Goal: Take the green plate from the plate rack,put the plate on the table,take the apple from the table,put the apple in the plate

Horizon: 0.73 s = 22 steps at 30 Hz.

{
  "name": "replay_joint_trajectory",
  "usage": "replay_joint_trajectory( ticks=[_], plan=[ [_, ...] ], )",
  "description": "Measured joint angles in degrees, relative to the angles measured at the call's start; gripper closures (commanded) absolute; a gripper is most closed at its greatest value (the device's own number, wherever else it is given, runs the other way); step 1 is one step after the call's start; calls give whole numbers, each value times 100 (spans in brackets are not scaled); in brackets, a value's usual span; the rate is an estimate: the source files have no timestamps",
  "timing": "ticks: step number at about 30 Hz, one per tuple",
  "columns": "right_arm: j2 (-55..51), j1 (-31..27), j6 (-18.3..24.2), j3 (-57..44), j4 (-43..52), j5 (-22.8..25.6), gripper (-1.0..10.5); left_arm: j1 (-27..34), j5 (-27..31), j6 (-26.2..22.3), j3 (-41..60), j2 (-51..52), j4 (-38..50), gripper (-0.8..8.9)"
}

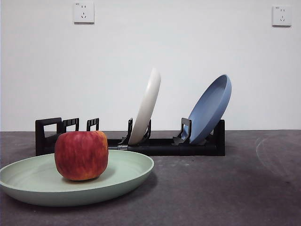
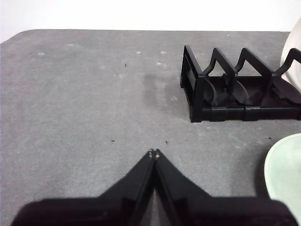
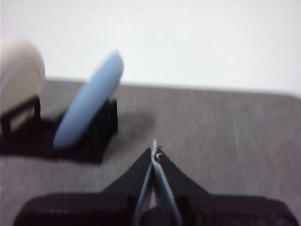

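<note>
The green plate (image 1: 123,173) lies flat on the table (image 1: 225,188) at the front left. The red apple (image 1: 81,155) sits on it, upright. The plate's edge also shows in the left wrist view (image 2: 286,172). The black plate rack (image 1: 160,143) stands behind, its handle end at the left; it also shows in the left wrist view (image 2: 221,89) and the right wrist view (image 3: 94,134). My left gripper (image 2: 154,153) is shut and empty, back from the rack and plate. My right gripper (image 3: 156,147) is shut and empty, off the rack's other end. Neither arm shows in the front view.
A cream-white plate (image 1: 146,106) leans in the rack's middle slot and a blue plate (image 1: 210,108) leans at its right end; both also show in the right wrist view, the cream one (image 3: 19,75) and the blue one (image 3: 89,106). A white wall stands behind.
</note>
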<state>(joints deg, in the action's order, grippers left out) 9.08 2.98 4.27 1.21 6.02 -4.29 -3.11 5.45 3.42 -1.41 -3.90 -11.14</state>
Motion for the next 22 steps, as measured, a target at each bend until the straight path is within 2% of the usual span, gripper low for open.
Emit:
replay_joint_trajectory(
  ticks=[7, 12, 22],
  plan=[
    [-826, 0, -42, 0, -1095, 153, 946, 0, -2, 0, 0, -2, -2, 817],
    [-861, 0, -46, 2, -1596, 151, 946, 0, 0, -2, 0, -2, -2, 817],
    [-852, 0, -87, 4, -1655, 133, 946, 0, 0, 0, 0, -22, -2, 817]
  ],
)
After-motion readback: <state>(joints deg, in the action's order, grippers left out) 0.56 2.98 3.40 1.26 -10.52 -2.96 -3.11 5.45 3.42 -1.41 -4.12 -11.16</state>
